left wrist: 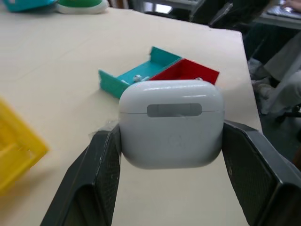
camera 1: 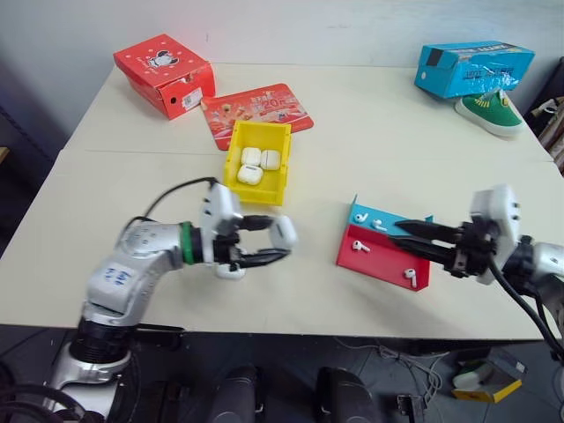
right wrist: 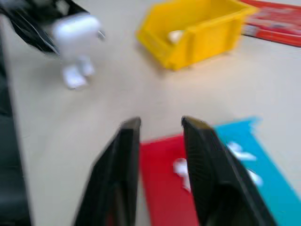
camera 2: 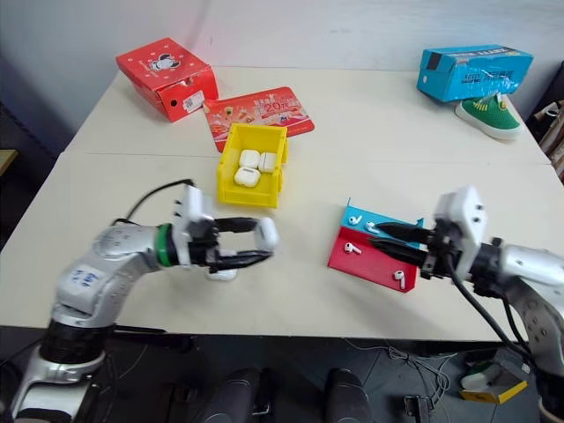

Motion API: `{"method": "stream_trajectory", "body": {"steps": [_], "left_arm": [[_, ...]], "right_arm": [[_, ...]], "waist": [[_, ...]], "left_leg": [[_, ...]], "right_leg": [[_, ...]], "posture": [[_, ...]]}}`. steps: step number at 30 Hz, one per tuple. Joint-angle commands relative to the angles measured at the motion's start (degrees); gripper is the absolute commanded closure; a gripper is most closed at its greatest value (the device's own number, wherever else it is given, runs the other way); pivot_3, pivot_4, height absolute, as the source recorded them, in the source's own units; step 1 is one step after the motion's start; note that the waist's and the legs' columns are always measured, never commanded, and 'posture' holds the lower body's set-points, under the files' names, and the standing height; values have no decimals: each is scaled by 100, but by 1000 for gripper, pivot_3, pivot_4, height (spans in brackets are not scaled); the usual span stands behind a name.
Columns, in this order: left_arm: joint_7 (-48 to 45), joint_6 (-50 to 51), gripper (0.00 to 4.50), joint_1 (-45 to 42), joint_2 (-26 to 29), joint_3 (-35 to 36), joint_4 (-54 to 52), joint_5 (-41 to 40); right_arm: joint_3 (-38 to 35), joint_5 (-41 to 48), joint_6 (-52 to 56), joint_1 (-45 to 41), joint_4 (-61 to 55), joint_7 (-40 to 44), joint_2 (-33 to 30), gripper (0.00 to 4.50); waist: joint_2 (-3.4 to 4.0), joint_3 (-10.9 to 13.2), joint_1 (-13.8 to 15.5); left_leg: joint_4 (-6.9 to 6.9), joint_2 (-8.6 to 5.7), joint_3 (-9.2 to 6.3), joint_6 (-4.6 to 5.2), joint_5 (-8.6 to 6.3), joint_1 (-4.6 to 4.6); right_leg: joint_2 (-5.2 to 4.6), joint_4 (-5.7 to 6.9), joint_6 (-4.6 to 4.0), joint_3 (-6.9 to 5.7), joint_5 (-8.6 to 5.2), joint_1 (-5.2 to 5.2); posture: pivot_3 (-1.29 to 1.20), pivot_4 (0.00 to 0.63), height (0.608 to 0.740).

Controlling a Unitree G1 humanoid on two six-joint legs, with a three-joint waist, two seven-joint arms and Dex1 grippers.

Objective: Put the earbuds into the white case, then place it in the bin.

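Open bench point(camera 1: 370, 141) is seen between the yellow bin point(camera 1: 257, 162) and the red-and-blue tray point(camera 1: 384, 249). The bin's inside is partly taken by three white cases point(camera 1: 257, 164). A second case point(camera 1: 231, 270) lies on the bench just under the left end effector point(camera 1: 269, 240). Bench rear is flanked by red box point(camera 1: 164, 74) and blue box point(camera 1: 473, 68).

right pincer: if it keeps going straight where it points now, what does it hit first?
Probably not the red-and-blue tray: the right pincer points left over it, jaws apart and empty. If it passes above the tray, the white case in the left pincer lies roughly beyond. Height is unclear.
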Motion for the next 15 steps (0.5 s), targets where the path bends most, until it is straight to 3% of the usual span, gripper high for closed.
{"method": "stream_trajectory", "body": {"steps": [1,3,6,11,15], "left_arm": [[137,-82,1725,-212,98,554,394,-173],[577,-176,1725,-709,48,517,1104,212],[1141,-391,1725,-1691,-322,216,2185,733],[1705,-1283,1725,-3000,-1030,-125,4387,1569],[1932,-1741,1725,-3634,-1224,-479,5762,2206]], "right_arm": [[-519,-356,-1477,398,180,-37,510,1521],[-542,-414,-2045,628,217,49,772,887],[-540,341,-1607,1023,-54,219,841,14],[-462,77,-2127,1039,52,-51,980,14],[-451,-30,-2378,1036,134,-154,1003,14]], "waist": [[0,0,0],[0,0,-1],[-4,1,19],[-17,-5,-1],[-19,-4,-48]], "left_leg": [[0,0,4,0,0,2],[-1,1,5,-5,3,7],[-2,-5,-5,-6,14,7],[-2,-11,2,-3,15,8],[-12,-13,22,-8,17,8]], "right_leg": [[1,2,0,3,0,0],[5,6,1,6,0,0],[6,16,2,5,1,0],[5,15,10,14,6,0],[13,12,10,18,5,-14]], "posture": [[0,150,740],[0,150,740],[0,150,740],[0,150,740],[0,150,740]]}}
